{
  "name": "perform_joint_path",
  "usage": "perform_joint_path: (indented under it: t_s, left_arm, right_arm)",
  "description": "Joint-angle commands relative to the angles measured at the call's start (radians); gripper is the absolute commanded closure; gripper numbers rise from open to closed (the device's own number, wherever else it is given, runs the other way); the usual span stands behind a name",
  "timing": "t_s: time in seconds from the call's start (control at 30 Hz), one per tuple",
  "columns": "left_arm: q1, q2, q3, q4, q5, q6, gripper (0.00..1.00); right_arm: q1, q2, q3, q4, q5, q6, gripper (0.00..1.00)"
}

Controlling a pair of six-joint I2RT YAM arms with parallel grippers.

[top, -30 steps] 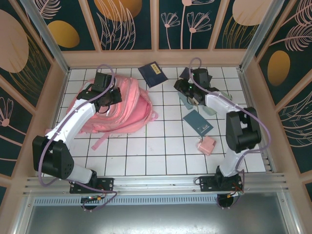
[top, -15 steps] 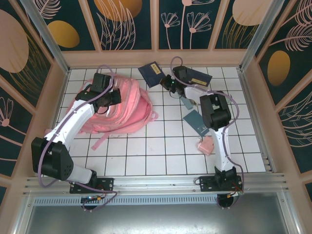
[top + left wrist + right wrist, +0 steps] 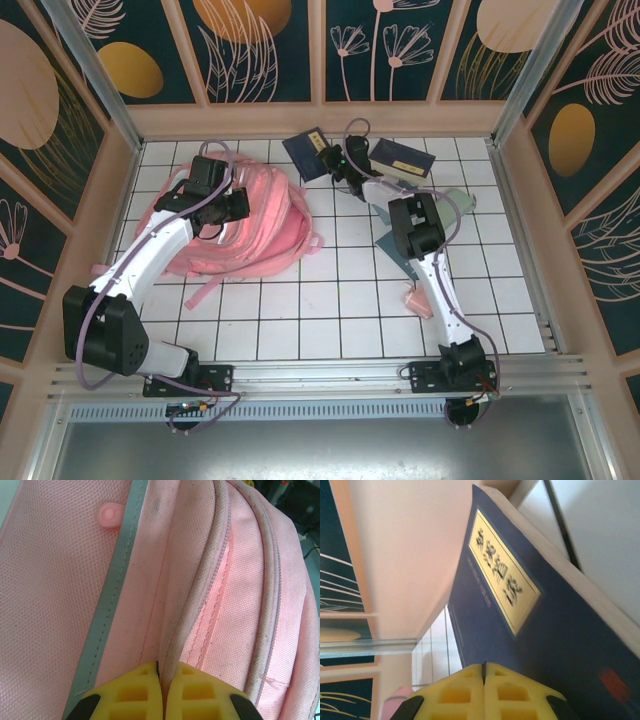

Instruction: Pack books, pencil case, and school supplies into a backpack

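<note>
Backpack [image 3: 262, 225] lies far left: big, soft, floppy. My left gripper [image 3: 161, 680] is pinched on its opening flap. Navy book [image 3: 485, 630] is far centre: thin, light, stiff, slick cover. I'd grab an edge. Right gripper [image 3: 484, 676] pads are pressed together, nothing visible btwn them.

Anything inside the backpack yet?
Through the zip gap beside the left gripper, bare pink lining shows. Deeper inside is covered by the fabric of the backpack, so any contents cannot be told.
</note>
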Motion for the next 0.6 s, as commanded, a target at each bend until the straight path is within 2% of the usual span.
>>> perform_joint_path:
  t_s: [0.0,0.1,0.27,0.57]
  left_arm:
    - [0.006,-0.034,-0.005,0.000,0.009,-0.024,1.00]
    - [0.007,-0.031,-0.006,-0.003,0.009,-0.024,1.00]
    - [0.006,-0.026,-0.009,-0.008,-0.003,-0.020,1.00]
    - [0.007,-0.021,-0.015,0.010,-0.011,-0.015,1.00]
  right_arm:
    - [0.019,0.093,0.151,-0.135,0.071,0.035,1.00]
    - [0.017,0.146,0.239,-0.269,0.079,0.029,1.00]
    - [0.015,0.125,0.216,-0.456,0.083,-0.001,1.00]
    - [0.011,-0.052,0.019,-0.700,0.103,-0.139,1.00]
